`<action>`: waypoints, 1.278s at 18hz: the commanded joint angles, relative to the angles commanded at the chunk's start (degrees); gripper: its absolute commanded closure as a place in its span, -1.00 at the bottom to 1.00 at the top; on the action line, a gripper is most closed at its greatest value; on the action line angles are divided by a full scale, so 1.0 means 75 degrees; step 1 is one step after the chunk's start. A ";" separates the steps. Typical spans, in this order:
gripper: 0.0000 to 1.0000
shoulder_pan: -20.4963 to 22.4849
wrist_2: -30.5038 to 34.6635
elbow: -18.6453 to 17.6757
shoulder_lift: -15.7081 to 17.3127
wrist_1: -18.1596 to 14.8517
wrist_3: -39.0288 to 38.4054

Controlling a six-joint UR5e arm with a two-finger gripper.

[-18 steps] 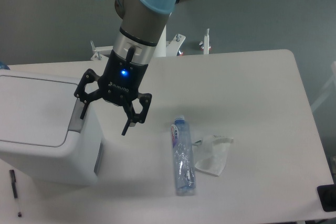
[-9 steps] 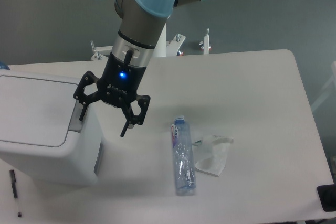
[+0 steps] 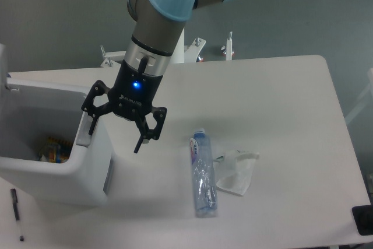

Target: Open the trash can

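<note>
The white trash can (image 3: 87, 179) stands at the table's left with its lid (image 3: 2, 62) swung up at the frame's left edge. The inside is exposed and some colourful rubbish (image 3: 52, 148) lies at the bottom. My gripper (image 3: 115, 135) is open and empty, pointing down at the can's right rim. Its left finger (image 3: 91, 125) is at the grey push tab (image 3: 83, 137); I cannot tell if it touches. Its right finger (image 3: 140, 140) hangs outside the can above the table.
A crushed clear plastic bottle (image 3: 203, 176) and a crumpled white wrapper (image 3: 236, 174) lie right of the gripper. A black pen (image 3: 16, 205) lies at the front left by the can. A black object (image 3: 362, 220) sits at the front right corner.
The lid was flat and closed in both earlier frames; now it stands up and the can is open. The gripper has hardly moved.
</note>
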 joint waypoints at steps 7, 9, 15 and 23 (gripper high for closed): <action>-1.00 0.0198 0.0012 0.0456 -0.0047 0.0012 0.0047; -1.00 0.0421 0.0012 0.0609 -0.0117 0.0000 0.0059; -1.00 0.0797 0.0023 0.0585 -0.0280 0.0012 0.0561; -1.00 0.1581 0.1112 0.0645 -0.0808 -0.0035 0.1569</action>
